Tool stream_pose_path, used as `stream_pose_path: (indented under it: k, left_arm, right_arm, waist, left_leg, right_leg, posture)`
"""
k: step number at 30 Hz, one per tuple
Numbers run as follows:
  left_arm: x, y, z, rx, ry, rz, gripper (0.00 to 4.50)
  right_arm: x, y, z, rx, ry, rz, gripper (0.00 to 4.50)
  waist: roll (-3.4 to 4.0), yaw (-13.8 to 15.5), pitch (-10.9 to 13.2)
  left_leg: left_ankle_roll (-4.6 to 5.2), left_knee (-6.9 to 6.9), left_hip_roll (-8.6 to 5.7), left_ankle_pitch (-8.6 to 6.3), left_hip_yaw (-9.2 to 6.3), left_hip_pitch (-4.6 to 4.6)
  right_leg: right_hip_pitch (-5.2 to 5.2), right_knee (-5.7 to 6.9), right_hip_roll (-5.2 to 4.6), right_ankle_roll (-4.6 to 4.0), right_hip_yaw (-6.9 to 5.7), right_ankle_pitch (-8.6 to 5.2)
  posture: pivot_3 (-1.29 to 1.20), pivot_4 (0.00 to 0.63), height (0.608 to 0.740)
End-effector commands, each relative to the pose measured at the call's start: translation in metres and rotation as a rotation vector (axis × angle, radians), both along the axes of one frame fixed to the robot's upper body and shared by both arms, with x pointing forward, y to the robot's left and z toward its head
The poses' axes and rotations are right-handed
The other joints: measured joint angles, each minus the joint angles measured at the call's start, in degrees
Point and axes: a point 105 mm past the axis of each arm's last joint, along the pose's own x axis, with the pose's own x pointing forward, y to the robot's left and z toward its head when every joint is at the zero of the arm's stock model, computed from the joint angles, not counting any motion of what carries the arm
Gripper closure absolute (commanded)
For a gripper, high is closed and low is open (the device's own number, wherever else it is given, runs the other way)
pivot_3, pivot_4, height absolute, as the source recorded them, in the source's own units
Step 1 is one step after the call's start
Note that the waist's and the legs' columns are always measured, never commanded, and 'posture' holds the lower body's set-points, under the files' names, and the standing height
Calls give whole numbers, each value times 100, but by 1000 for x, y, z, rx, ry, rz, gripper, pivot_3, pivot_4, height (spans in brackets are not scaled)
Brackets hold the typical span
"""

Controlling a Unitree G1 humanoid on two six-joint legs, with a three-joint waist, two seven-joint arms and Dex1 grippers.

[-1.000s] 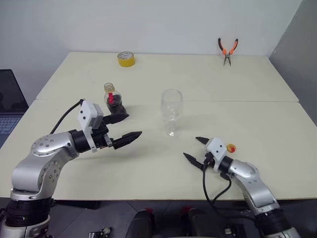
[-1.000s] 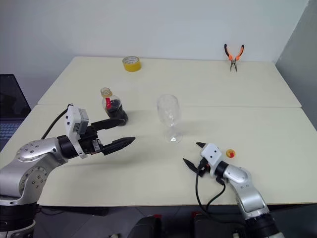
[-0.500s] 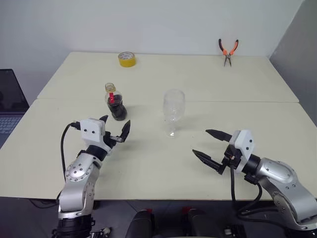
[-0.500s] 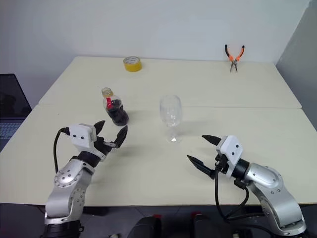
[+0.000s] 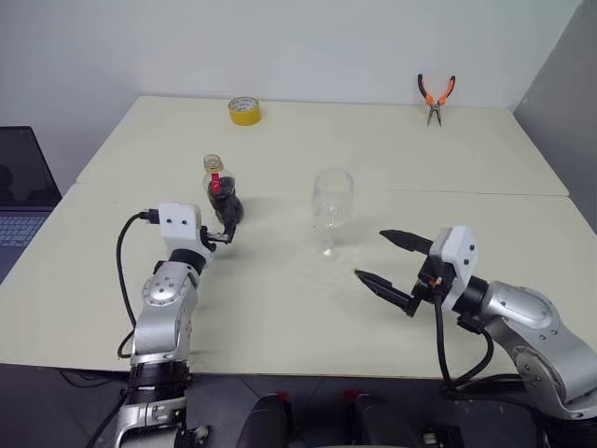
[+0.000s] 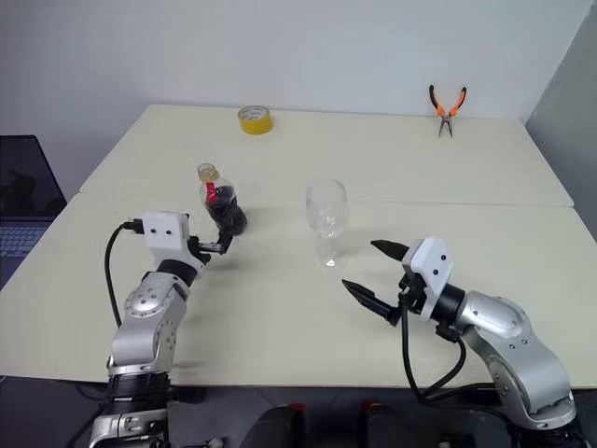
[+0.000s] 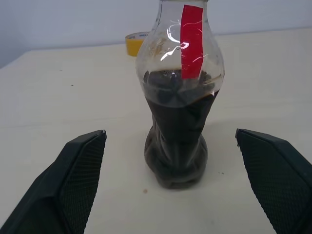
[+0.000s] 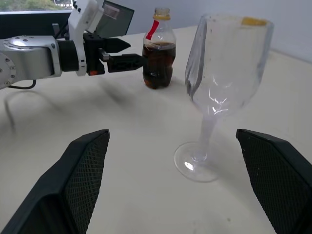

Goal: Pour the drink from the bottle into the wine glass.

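A red label strip is seen on the neck of the bottle (image 7: 180,107); no writing can be read on it. The bottle, partly filled with the dark drink (image 7: 176,141), stands upright on the counter (image 5: 280,308), left of the glass (image 5: 332,207). The left end effector (image 5: 222,231) is held level just before the bottle, fingers spread, not touching. The right end effector (image 5: 392,262) is held spread near the glass. Tape (image 5: 244,110) and pliers (image 5: 436,95) lie at the far edge.
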Motion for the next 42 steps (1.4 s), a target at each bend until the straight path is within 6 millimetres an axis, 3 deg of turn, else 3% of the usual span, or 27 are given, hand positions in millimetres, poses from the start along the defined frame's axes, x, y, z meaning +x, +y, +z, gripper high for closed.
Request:
stream_pose_path:
  k: [1,9,19,22,30,32,37,42]
  left_arm:
    - [13,-3,9,31,-16,-37,0]
    - [33,4,7,45,3,-37,0]
    - [45,-2,14,29,-17,-67,0]
    - [47,-1,16,19,-20,-71,579]
    - [52,-1,22,-54,-26,-79,3178]
    - [52,-2,25,-50,-31,-85,3577]
    - [47,-16,52,28,-103,-130,3861]
    - [40,-43,73,210,-181,-222,3870]
  right_arm:
    - [-7,4,22,31,-78,26,50]
    - [-15,6,26,36,-64,68,50]
    - [-13,8,27,27,-65,73,50]
    - [-13,8,27,26,-65,71,0]
    - [-12,8,28,29,-73,60,0]
    - [-12,8,28,29,-78,56,0]
    - [-14,8,32,38,-92,43,0]
    - [-13,9,37,62,-95,24,0]
  waist:
    - [0,6,0]
    - [-1,8,0]
    - [-1,9,0]
    - [-1,9,0]
    - [-1,10,0]
    - [-2,10,0]
    - [-4,11,2]
    - [-3,12,2]
  left_leg:
    - [0,0,0,0,0,-1]
    - [-1,2,-1,0,2,-3]
    - [-1,3,-1,0,1,-3]
    - [-1,3,-1,1,1,-3]
    - [-1,3,-1,1,0,-4]
    - [-1,3,-1,1,0,-5]
    - [-2,4,-1,1,-1,-9]
    - [-4,4,-1,2,0,-8]
  right_leg:
    - [0,0,0,0,-1,0]
    - [-1,-2,-1,0,0,0]
    - [-1,-1,-1,0,-1,0]
    - [-2,-1,-1,0,-2,0]
    - [-2,-1,-1,0,-3,0]
    - [-2,-1,-1,0,-2,0]
    - [-4,-1,-2,0,-3,0]
    - [-4,-2,-2,0,0,0]
  posture:
    - [0,150,740]
    - [0,150,740]
    - [0,150,740]
    - [0,150,740]
    - [0,150,740]
    - [0,150,740]
    - [0,150,740]
    - [0,150,740]
